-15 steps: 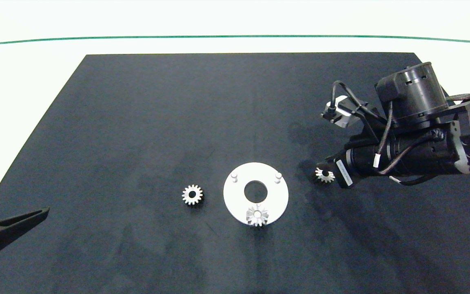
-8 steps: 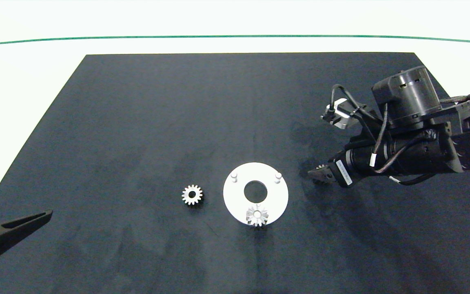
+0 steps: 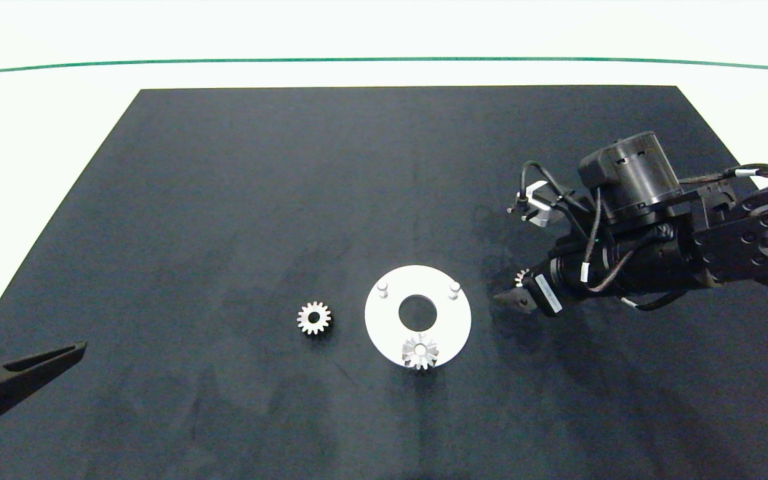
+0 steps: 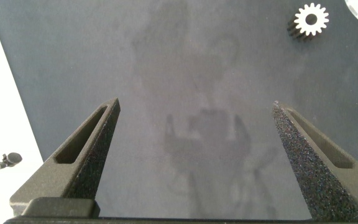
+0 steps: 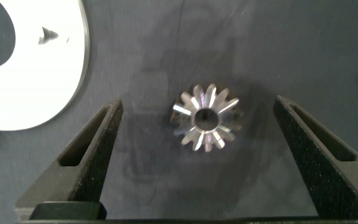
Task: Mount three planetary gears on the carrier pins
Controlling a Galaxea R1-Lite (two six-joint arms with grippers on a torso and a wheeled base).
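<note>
Right pincer [image 5: 194,162], fingers spread wide and holding nothing, straddles a loose planetary gear [image 5: 207,117] lying flat on the bench w/ bore up, prob. lined up to grab it for the carrier disc [image 5: 55,68] just beside; left pincer [image 4: 194,155] parked open.

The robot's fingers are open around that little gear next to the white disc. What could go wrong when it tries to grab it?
The right gripper has its fingers wide open on either side of the gear, which lies flat on the black mat. The gear is small and toothed, so the fingers might pinch it crookedly and it could slip or pop out. The white disc sits close by, so a bump might shift it and move the two bare pins.
</note>
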